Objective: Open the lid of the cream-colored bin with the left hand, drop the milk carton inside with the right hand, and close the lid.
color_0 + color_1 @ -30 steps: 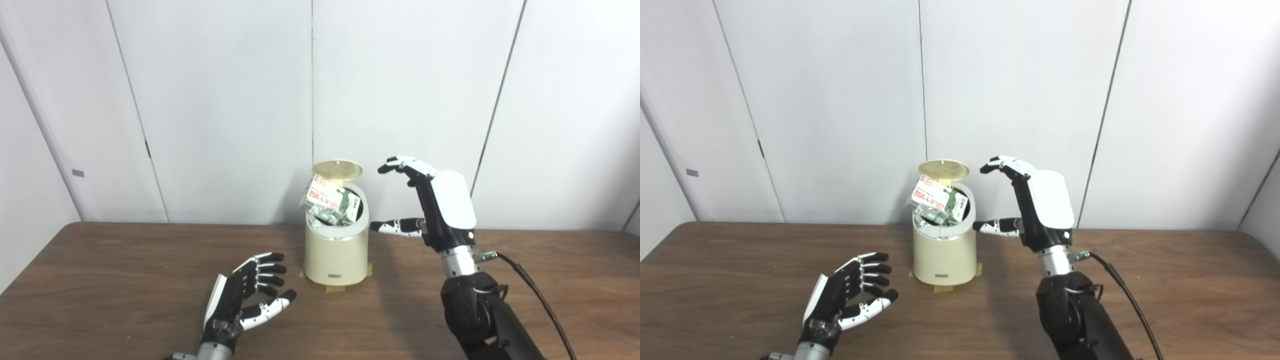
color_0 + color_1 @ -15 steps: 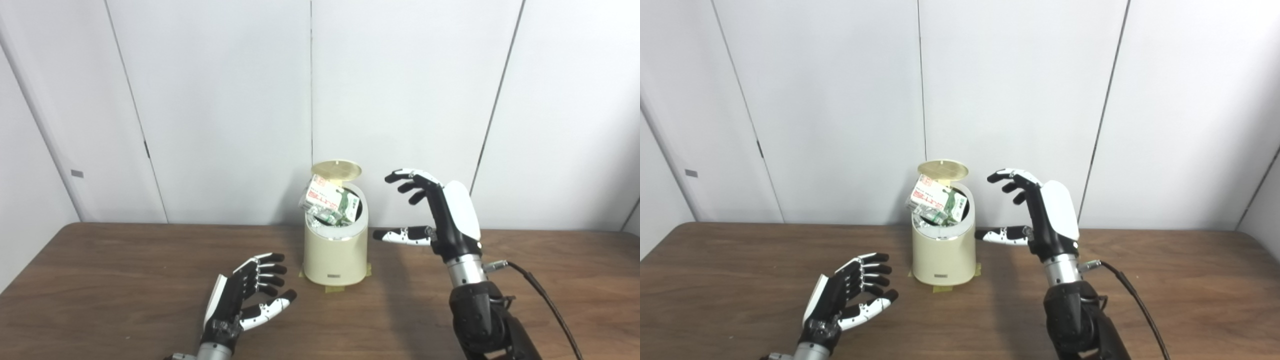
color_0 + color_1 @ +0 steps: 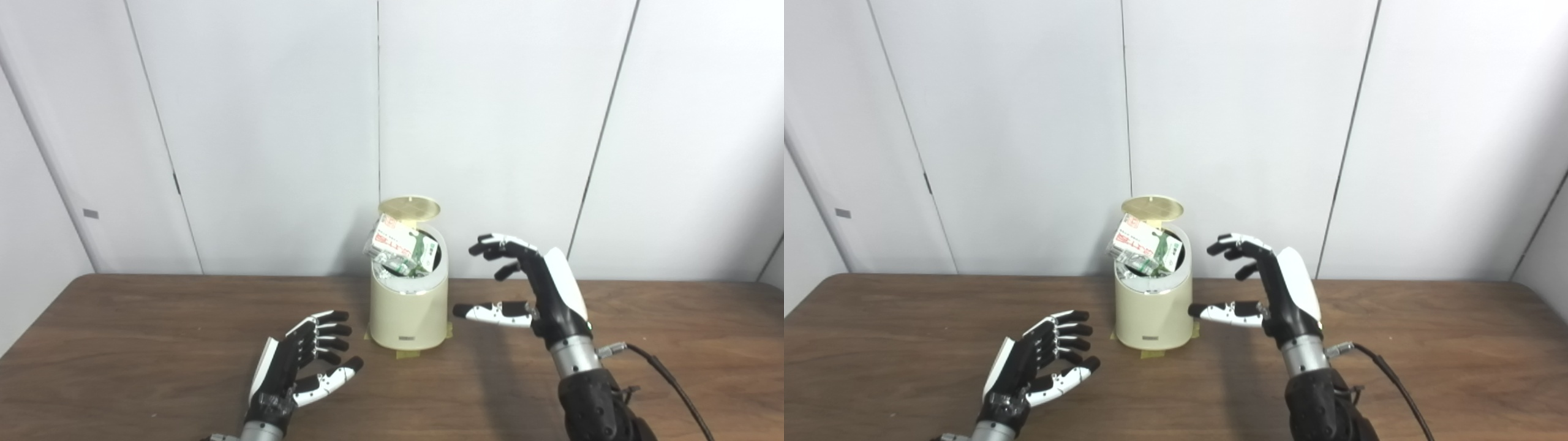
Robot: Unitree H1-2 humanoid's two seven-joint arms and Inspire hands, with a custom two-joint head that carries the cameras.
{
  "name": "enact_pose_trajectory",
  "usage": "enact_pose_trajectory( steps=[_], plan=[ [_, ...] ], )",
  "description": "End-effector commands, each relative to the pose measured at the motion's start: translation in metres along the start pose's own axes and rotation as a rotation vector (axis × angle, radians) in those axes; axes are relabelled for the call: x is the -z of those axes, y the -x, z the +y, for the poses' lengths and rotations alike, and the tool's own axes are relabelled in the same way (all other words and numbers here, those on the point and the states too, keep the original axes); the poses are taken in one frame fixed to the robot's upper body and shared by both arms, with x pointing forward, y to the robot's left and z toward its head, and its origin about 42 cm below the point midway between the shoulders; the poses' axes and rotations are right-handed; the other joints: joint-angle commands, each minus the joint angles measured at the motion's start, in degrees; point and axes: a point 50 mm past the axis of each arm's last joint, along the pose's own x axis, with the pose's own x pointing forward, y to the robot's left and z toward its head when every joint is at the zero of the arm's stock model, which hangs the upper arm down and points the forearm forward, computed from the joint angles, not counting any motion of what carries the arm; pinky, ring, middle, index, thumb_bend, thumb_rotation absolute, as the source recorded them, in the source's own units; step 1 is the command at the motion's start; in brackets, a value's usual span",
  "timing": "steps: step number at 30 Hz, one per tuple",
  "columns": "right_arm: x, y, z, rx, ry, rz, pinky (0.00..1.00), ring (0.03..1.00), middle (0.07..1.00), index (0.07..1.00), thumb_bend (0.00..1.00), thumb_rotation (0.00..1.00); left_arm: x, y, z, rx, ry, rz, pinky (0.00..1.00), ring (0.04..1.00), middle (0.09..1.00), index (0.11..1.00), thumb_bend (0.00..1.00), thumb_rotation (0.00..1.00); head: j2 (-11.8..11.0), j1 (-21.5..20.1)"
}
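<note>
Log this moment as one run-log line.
stage: carton dropped, lid not closed | lid: open | milk carton: sticking out of cream bin | right hand: open, empty | left hand: open near table

two head cameras, side by side, face the table (image 3: 153,343).

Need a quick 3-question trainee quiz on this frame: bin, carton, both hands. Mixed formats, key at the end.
1. True or false: the lid of the bin is shut.
2. Where is the carton? A) lying on the table B) sticking out of the bin's mouth C) held in the right hand
3. Fill in: the left hand holds ____.

Key:
1. False: the lid stands raised behind the opening.
2. B: the carton rests tilted on the trash inside, partly above the rim; the right hand is open beside the bin, clear of it.
3. Nothing: it is open, low over the table.
</note>
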Motion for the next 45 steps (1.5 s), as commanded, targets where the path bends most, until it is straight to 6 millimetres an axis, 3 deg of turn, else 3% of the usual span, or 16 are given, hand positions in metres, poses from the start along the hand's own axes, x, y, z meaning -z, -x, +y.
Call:
enact_pose_trajectory(
  steps=[1, 11, 23, 32, 40, 45],
  plan=[
    [-0.016, -0.015, -0.013, 0.027, 0.0, -0.093, 0.54, 0.721, 0.778, 0.616, 0.67, 0.25, 0.008, 0.014, 0.003, -0.001, -0.009, 0.01, 0.54, 0.625, 0.691, 0.739, 0.61, 0.05, 0.1, 0.0],
    [-0.014, -0.017, -0.012, -0.023, 0.026, -0.083, 0.56, 0.741, 0.81, 0.64, 0.66, 0.29, 0.009, 0.014, 0.002, 0.005, -0.007, 0.015, 0.55, 0.63, 0.692, 0.741, 0.61, 0.07, 0.0, -0.1],
    [-0.017, -0.021, -0.009, -0.044, 0.039, -0.105, 0.54, 0.731, 0.807, 0.628, 0.66, 0.25, 0.01, 0.013, 0.002, 0.01, -0.007, 0.014, 0.55, 0.629, 0.69, 0.738, 0.61, 0.05, 0.1, -0.2],
    [-0.028, -0.039, -0.009, -0.124, 0.146, -0.088, 0.62, 0.832, 0.885, 0.717, 0.65, 0.37, 0.011, 0.012, 0.001, 0.012, -0.011, 0.013, 0.55, 0.627, 0.689, 0.737, 0.61, 0.06, 0.2, 0.0],
    [-0.034, -0.057, -0.005, -0.18, 0.192, -0.052, 0.61, 0.847, 0.921, 0.738, 0.69, 0.47, 0.01, 0.011, -0.003, 0.01, -0.005, 0.016, 0.55, 0.62, 0.682, 0.729, 0.61, 0.05, 0.3, 0.4],
    [-0.034, -0.065, -0.005, -0.198, 0.213, -0.049, 0.64, 0.86, 0.923, 0.724, 0.69, 0.46, 0.009, 0.011, -0.003, 0.009, -0.019, 0.01, 0.55, 0.621, 0.682, 0.729, 0.6, 0.04, 0.3, 0.6]
  ],
)
